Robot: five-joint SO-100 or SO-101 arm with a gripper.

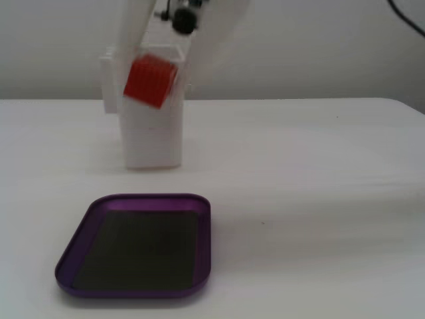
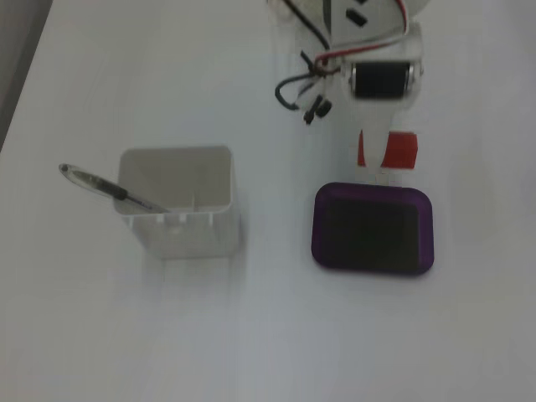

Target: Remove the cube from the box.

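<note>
The red cube (image 1: 151, 80) hangs in the air between my white fingers, well above the table, and looks blurred. My gripper (image 1: 153, 85) is shut on it. In the fixed view from above, the cube (image 2: 401, 151) sits just past the top edge of the purple box (image 2: 374, 228), with my gripper (image 2: 381, 161) around it. The purple box (image 1: 143, 249) lies flat on the white table, and its dark floor is bare. In the low fixed view the cube shows in front of the white container.
A tall white square container (image 2: 176, 201) stands left of the box in the fixed view from above, with a pen (image 2: 109, 189) leaning out of it. It also shows behind the cube in the low fixed view (image 1: 154, 139). Loose cables (image 2: 306, 88) hang by the arm.
</note>
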